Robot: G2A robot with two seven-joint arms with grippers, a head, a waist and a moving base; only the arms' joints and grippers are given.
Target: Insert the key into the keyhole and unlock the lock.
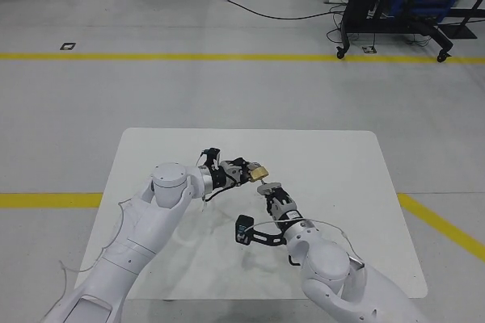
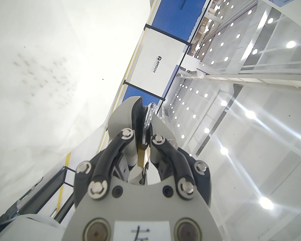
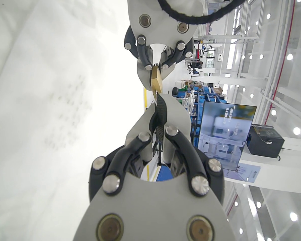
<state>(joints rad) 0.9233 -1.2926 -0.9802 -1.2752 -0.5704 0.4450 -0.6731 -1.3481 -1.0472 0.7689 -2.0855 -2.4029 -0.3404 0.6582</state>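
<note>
Here the lock (image 1: 260,173) hangs in the air over the middle of the table (image 1: 339,161). It is a small brass block with a silver shackle (image 2: 149,116), clamped between the closed fingers of the left gripper (image 1: 250,171). The right gripper (image 1: 267,189) meets it tip to tip, its black pads (image 3: 161,111) pressed together just short of the brass. The key sits between them.

The lock (image 1: 259,172) is seen as brass-gold in the body, with a silver shackle (image 2: 150,111). The left end effector (image 1: 249,172) and the right end effector (image 3: 158,104) are finished in pale grey, with black linkages, silver bolts and black ribbed pads (image 3: 161,112). The tabletop (image 1: 339,161) is plain white. The floor (image 1: 105,97) is light grey, crossed by yellow lines (image 1: 226,56).
</note>
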